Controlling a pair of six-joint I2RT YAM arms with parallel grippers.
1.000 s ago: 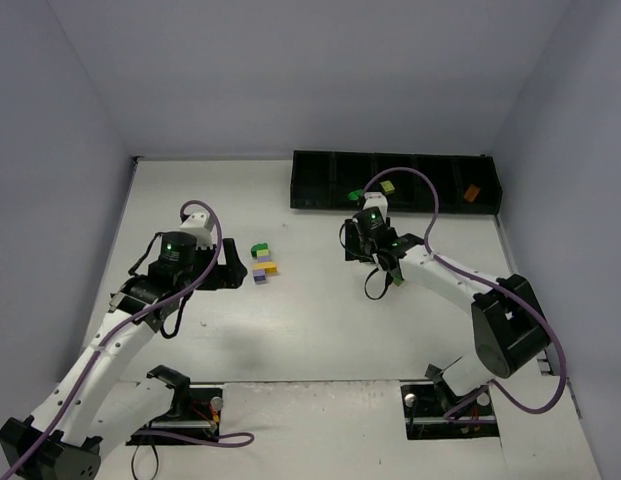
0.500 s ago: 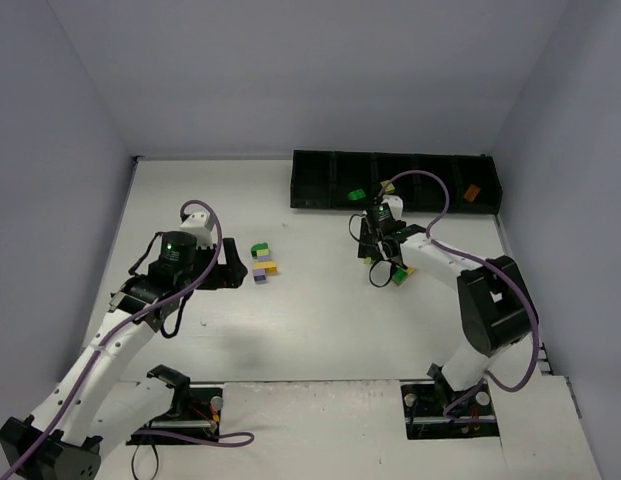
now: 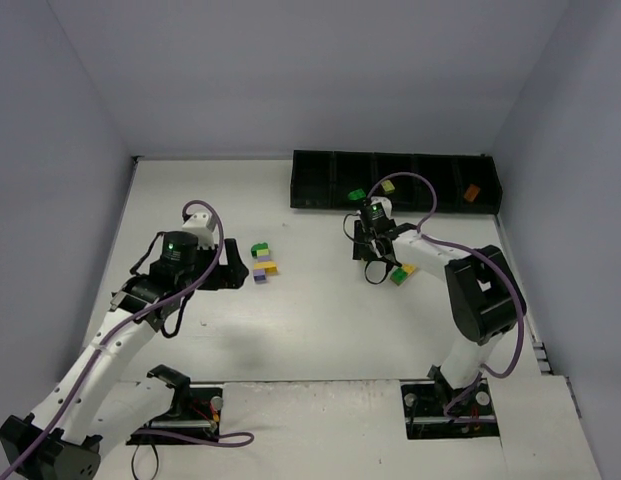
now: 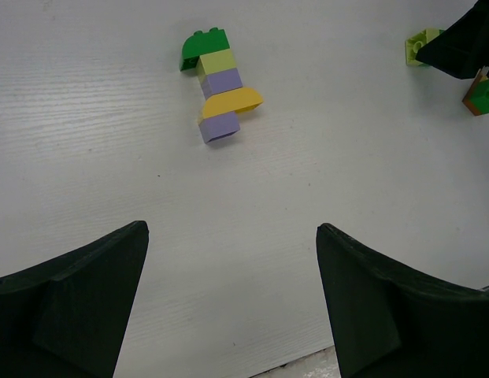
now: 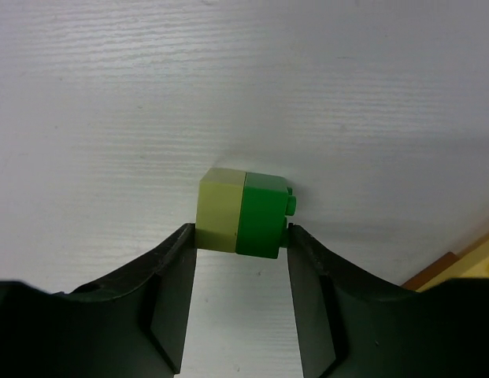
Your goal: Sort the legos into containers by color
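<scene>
My right gripper point(image 5: 241, 230) is shut on a two-brick piece point(image 5: 246, 213), lime on the left and green on the right, held at the table surface. In the top view this gripper point(image 3: 376, 266) is in front of the black tray point(image 3: 320, 182). A green and yellow piece point(image 3: 400, 275) lies just right of it. A stack of green, lime, lavender and yellow bricks point(image 4: 219, 93) lies ahead of my open, empty left gripper point(image 4: 232, 228); the stack also shows in the top view point(image 3: 262, 264). The tray holds a lime brick point(image 3: 387, 186) and an orange brick point(image 3: 471, 191).
A green brick point(image 3: 357, 196) sits at the tray's front edge. A lime brick point(image 4: 421, 46) and the green and yellow piece point(image 4: 484, 94) show at the left wrist view's right edge, by the other gripper. Walls close the table on three sides.
The right arm's forearm and elbow have swung in closer to the tray while its gripper stayed near the same spot. The left arm and the brick stack have not moved.
</scene>
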